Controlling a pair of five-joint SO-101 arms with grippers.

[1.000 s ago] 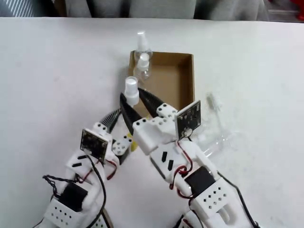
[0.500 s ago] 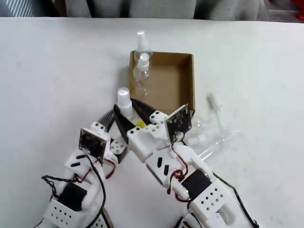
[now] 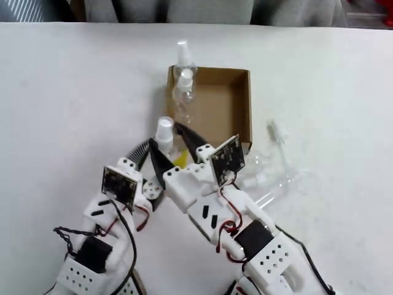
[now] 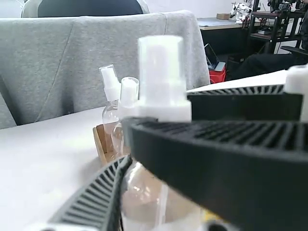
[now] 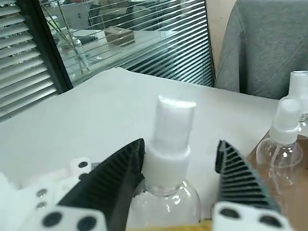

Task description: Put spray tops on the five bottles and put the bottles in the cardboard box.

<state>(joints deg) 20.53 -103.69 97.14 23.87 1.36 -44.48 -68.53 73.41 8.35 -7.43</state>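
Progress: 2 capped bottles [image 3: 183, 86] in box [image 3: 241, 104]; left claw [image 3: 151, 160] grips 3rd [image 3: 164, 130], right claw [image 5: 180, 147] slack round its top [image 5: 173, 120]; 2 uncapped [image 3: 270, 175] beside.

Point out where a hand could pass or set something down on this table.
Bare: the table left of the cardboard box, and the box's right half. Crowded: the box's near-left corner, where the left pincer and right pincer meet at the upright bottle; loose clear bottles lie right of the box.
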